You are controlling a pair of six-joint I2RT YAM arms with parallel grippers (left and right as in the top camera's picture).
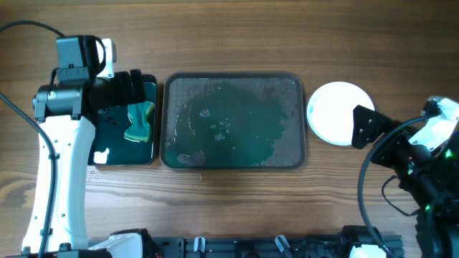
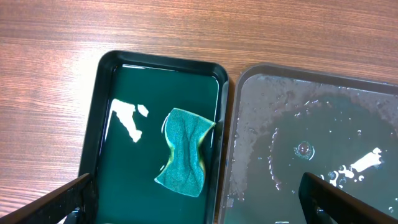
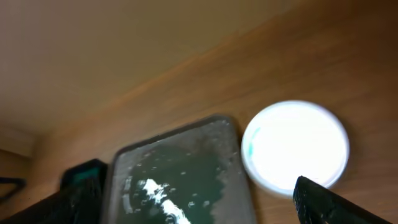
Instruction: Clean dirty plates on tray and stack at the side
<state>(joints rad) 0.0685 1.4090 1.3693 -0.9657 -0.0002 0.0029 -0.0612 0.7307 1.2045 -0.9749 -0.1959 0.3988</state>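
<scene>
The dark grey tray [image 1: 287,93] lies mid-table with no plates on it, only water drops and a teal film. It also shows in the left wrist view [image 2: 292,99] and the right wrist view [image 3: 180,171]. A white plate [image 1: 337,111] sits on the table right of the tray, and I cannot tell whether others lie under it. In the right wrist view the plate [image 3: 295,144] has a small teal mark on its left rim. No pale blue plate shows. My left gripper [image 1: 136,89] [image 2: 199,205] is open and empty above the small black tray. My right gripper [image 1: 367,129] [image 3: 199,208] is open and empty by the plate's right edge.
A small black tray [image 1: 147,154] [image 2: 99,93] of green liquid lies left of the grey tray, almost touching it. A teal sponge [image 1: 138,123] [image 2: 185,150] lies in it near its right wall. Bare wooden table surrounds everything.
</scene>
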